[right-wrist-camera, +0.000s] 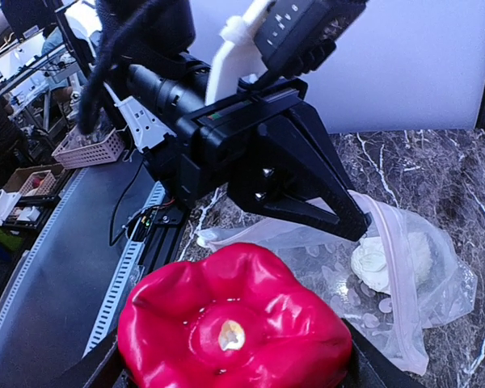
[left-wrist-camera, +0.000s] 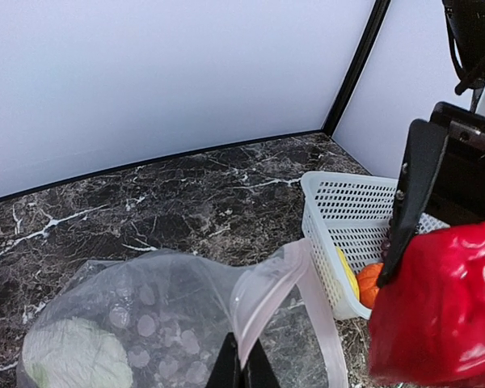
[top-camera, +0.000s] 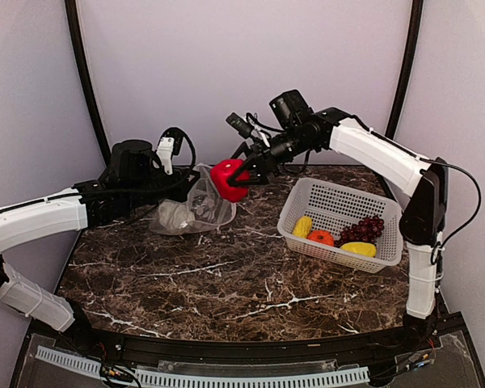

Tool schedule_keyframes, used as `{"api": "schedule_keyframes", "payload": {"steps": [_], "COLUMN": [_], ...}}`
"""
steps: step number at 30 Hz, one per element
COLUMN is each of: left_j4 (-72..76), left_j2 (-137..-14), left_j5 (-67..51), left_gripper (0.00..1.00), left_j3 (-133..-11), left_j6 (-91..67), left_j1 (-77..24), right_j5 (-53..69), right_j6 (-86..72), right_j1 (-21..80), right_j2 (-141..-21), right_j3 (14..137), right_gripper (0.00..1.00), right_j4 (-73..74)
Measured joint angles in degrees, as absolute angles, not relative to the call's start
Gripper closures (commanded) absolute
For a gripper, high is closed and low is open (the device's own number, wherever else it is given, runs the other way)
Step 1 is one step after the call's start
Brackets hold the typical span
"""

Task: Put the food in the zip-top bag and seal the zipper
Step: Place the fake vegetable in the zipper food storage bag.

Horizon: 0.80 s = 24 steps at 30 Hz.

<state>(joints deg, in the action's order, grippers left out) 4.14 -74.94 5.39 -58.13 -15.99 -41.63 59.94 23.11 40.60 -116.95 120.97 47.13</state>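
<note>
My right gripper [top-camera: 241,176] is shut on the red pepper [top-camera: 229,180], holding it in the air just right of the zip-top bag's [top-camera: 200,204] mouth. In the right wrist view the pepper [right-wrist-camera: 234,327] fills the foreground between the fingers. My left gripper [left-wrist-camera: 242,368] is shut on the bag's rim at the pinkish zipper [left-wrist-camera: 327,327], holding the mouth up and open. White-green cabbage [left-wrist-camera: 77,356] lies inside the bag. Two yellow pieces [top-camera: 303,226], an orange-red round one [top-camera: 321,238] and purple grapes [top-camera: 364,229] sit in the basket.
The white perforated basket [top-camera: 347,185] stands on the dark marble table at the right, beneath the right arm. A black frame post rises at each back corner. The table's front edge carries a slotted cable rail [top-camera: 226,377].
</note>
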Motion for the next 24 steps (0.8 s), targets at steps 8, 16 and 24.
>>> {"api": "schedule_keyframes", "payload": {"steps": [8, 16, 24], "left_j4": [4.1, 4.1, 4.1], "left_j2": [-74.9, -74.9, -74.0], "left_j5": [5.8, 6.5, 6.8], "left_gripper": [0.99, 0.99, 0.99], "left_j3": [-58.1, -58.1, -58.1], "left_j6": [-15.6, -15.4, -15.0], "left_j1": [-41.6, -41.6, -41.5], "right_j5": [46.4, 38.3, 34.9], "right_j6": [15.7, 12.3, 12.0], "right_j1": [44.8, 46.3, 47.9], "right_j2": [-116.7, -116.8, -117.2], "right_j3": [113.4, 113.4, 113.6], "right_gripper": [0.43, 0.15, 0.01], "right_j4": [34.5, 28.9, 28.3]}}
